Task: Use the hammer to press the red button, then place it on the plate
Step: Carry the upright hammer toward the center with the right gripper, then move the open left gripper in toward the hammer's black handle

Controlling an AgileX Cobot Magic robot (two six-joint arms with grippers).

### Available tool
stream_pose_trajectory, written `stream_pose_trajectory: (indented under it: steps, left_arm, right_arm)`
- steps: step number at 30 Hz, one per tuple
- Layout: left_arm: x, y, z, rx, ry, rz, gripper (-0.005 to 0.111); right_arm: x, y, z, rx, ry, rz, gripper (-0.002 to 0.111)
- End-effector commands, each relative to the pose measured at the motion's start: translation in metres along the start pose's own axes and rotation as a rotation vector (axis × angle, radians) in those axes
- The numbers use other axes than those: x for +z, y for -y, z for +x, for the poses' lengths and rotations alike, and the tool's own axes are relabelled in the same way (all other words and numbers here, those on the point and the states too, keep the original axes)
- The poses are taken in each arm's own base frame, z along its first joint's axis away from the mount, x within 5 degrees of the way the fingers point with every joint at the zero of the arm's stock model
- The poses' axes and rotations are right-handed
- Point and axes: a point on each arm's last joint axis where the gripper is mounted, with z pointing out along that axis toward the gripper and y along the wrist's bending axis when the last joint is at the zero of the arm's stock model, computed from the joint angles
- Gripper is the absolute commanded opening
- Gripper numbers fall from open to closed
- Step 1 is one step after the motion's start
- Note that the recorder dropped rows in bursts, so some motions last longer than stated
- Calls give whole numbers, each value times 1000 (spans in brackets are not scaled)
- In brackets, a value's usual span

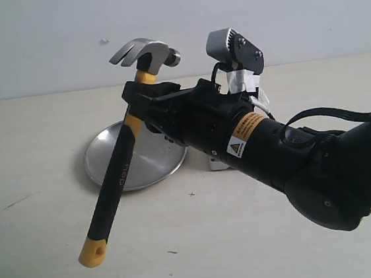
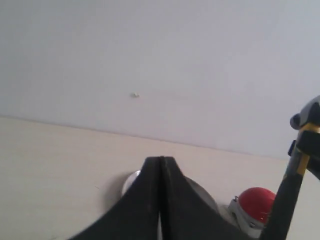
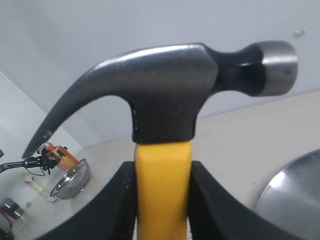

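Note:
My right gripper [image 1: 142, 94] is shut on the hammer [image 1: 124, 155], clamping the yellow neck just under the steel head [image 3: 165, 95]. The hammer hangs in the air, tilted, with its head up and its yellow end [image 1: 93, 251] down toward the table's front. Behind the handle the plate [image 1: 149, 162] lies flat on the table, with nothing on it. In the exterior view my right arm hides the red button. The left wrist view shows the red button [image 2: 256, 202] to the right of the plate [image 2: 131, 182]. My left gripper [image 2: 160, 159] is shut and holds nothing; it points at the plate from a distance.
My right arm [image 1: 307, 159] fills the lower right of the exterior view, with its wrist camera [image 1: 232, 48] sticking up. A pale wall [image 1: 42, 34] stands behind the table. Far off in the right wrist view are a metal bowl [image 3: 70, 180] and an orange bottle [image 3: 60, 154].

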Motion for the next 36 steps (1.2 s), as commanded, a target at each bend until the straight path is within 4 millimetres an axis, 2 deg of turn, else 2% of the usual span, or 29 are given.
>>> stream_pose_trajectory:
  steps: [1,5,9,11,14,16,21,25,29,32,36]
  left_arm:
    - [25,13,-19,-28,-45,141,0]
    - [56,23,-40,24,-146,234,0]
    - [76,38,-58,169,-177,428,0]
    - [81,43,-63,158,-211,493,0]
    - [91,43,-64,118,-356,484,0]
    - [97,38,-58,124,-480,466,0]
    - [114,37,-39,12,-614,493,4]
    - [128,43,-12,-5,-731,547,24]
    - [141,44,10,5,-813,543,49]
    - [147,41,19,-15,-850,538,54]
    - [150,39,26,-13,-874,539,54]
  right_arm:
    - [0,-9,-10,-8,78,-65,0]
    - [0,-9,-10,-6,78,-65,0]
    - [0,-9,-10,-1,78,-65,0]
    - [0,-8,-10,2,73,-61,0]
    - [1,-7,-10,7,71,-53,0]
    - [0,-5,-12,25,91,-32,0]
    - [0,-3,-13,20,106,-3,0]
    - [1,0,-10,20,77,23,0]
    - [0,4,-8,38,50,77,0]
    - [0,5,-6,26,35,89,0]
    - [0,6,-6,11,27,95,0]
